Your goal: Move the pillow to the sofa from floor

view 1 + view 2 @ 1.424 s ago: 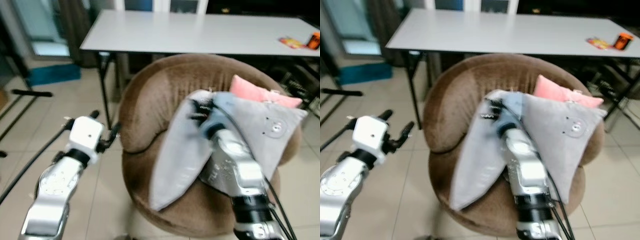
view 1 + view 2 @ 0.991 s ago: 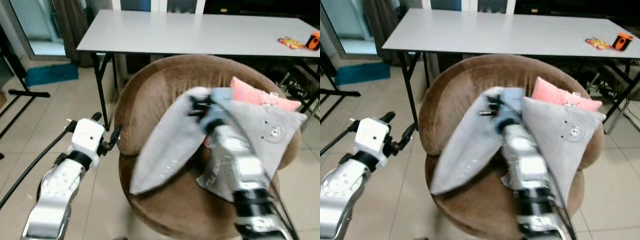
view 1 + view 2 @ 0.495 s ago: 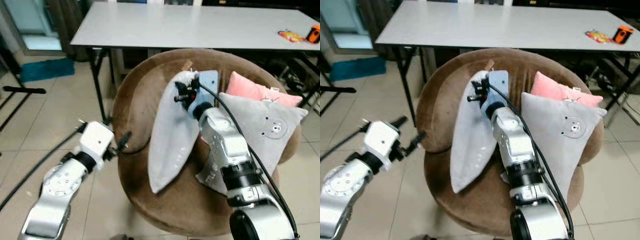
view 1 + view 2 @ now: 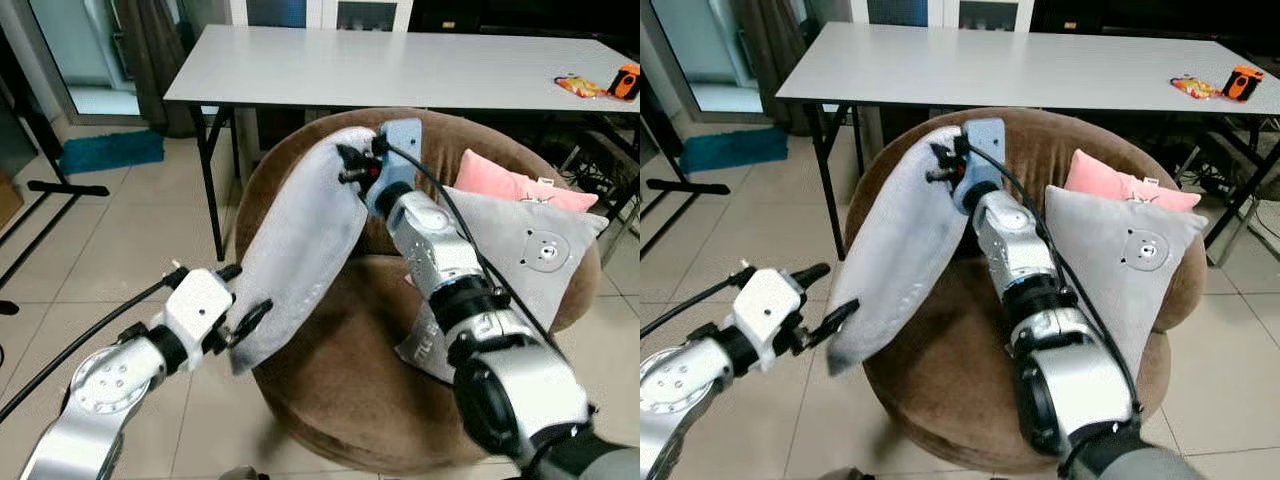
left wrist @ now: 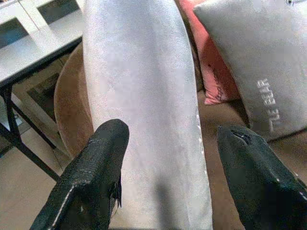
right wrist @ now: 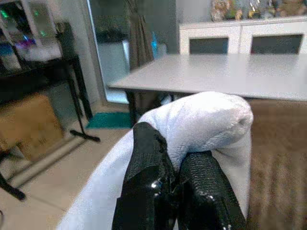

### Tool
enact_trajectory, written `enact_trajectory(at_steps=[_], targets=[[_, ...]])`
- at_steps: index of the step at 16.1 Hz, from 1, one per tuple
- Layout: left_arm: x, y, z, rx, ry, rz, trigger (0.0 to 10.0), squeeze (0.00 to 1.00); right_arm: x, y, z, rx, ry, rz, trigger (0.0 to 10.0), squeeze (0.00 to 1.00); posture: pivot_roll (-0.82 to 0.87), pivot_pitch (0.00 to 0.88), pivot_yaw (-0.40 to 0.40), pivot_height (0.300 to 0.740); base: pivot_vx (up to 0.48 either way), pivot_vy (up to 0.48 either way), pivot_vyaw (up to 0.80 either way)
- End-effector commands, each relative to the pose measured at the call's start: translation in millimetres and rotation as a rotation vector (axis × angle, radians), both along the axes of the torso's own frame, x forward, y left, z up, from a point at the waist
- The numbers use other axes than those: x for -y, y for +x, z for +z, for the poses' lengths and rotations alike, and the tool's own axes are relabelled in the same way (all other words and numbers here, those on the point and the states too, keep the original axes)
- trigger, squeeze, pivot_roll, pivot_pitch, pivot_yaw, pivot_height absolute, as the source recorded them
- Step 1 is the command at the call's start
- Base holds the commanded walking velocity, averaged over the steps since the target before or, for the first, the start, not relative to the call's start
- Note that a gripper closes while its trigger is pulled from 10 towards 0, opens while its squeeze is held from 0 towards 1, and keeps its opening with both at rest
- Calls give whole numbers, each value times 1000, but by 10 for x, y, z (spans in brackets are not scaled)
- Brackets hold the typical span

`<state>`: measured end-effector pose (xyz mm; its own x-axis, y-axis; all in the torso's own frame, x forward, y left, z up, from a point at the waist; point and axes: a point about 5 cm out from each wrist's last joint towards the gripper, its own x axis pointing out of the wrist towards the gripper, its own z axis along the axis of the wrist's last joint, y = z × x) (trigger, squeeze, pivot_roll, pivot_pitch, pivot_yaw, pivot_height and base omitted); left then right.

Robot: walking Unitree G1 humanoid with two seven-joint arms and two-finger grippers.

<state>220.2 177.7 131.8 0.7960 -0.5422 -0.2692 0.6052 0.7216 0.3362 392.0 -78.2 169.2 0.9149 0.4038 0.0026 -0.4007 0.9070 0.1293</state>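
Note:
A long light-grey pillow (image 4: 300, 240) hangs slanted over the left rim of the round brown sofa chair (image 4: 350, 400). My right gripper (image 4: 350, 168) is shut on the pillow's top corner, and its fingers (image 6: 158, 187) pinch the fabric in the right wrist view. My left gripper (image 4: 245, 300) is open at the pillow's lower end. Its two black fingers (image 5: 96, 172) stand on either side of the grey pillow (image 5: 144, 110).
A grey bear pillow (image 4: 530, 270) and a pink pillow (image 4: 510, 185) lean at the chair's right side. A white table (image 4: 400, 65) stands right behind the chair. A black stand's legs (image 4: 60, 188) and a teal mat (image 4: 110, 150) lie on the tiled floor at the left.
My right gripper has carried the pillow's top up and left toward the chair's back rim. The pillow's lower end swung out left, and my left gripper came down to meet it.

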Motion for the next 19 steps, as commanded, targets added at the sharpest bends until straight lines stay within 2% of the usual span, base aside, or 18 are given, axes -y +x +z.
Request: enact_trajectory(at_steps=[1, 3, 5, 7, 8, 9, 12, 14, 17, 18, 19], targets=[[-15, -28, 27, -3, 5, 0, 10000, 0, 109, 40, 34, 26, -17, -39, 10000, 0, -15, 0, -28, 740, 0, 0, 0], [-22, -72, 24, -11, 7, 1, 10000, 0, 253, 11, -196, -41, -82, -95, 10000, 0, -2, 0, -33, 740, 0, 0, 0], [-28, -93, 28, -14, 10, 5, 10000, 0, 446, -70, -486, -110, -254, -158, 10000, 0, 11, 0, -34, 740, 0, 0, 0], [-40, -106, 35, -17, 15, 10, 10000, 0, 669, -76, -536, -135, -279, -265, 10000, 0, 16, 0, -31, 740, 0, 0, 0], [-41, -106, 36, -17, 16, 11, 10000, 0, 726, -72, -528, -135, -282, -289, 10000, 318, 16, 0, -31, 740, 0, 0, 0], [-38, -102, 36, -17, 16, 12, 10000, 0, 786, -68, -522, -140, -286, -311, 10000, 1000, 15, 0, -31, 740, 0, 0, 0], [19, -48, 7, -23, -6, 4, 10000, 0, 1052, -48, -451, -150, -312, -373, 10000, 1000, 5, 0, -38, 740, 0, 0, 0], [40, -27, -19, -35, -32, 7, 10000, 0, 1211, -54, -422, -162, -290, -417, 10000, 1000, -8, 0, -48, 740, 0, 0, 0], [51, -20, -48, -52, -89, 24, 10000, 0, 1256, -79, -391, -102, -275, -359, 10000, 1000, -28, 0, -54, 740, 0, 0, 0], [38, 22, -28, -35, -147, 73, 10000, 0, 1239, -124, -373, -32, -224, -322, 10000, 1000, -54, 0, -48, 740, 0, 0, 0], [27, 47, -13, -18, -163, 105, 10000, 0, 1218, -168, -376, -6, -195, -317, 10000, 0, -69, 0, -40, 740, 0, 0, -638]])
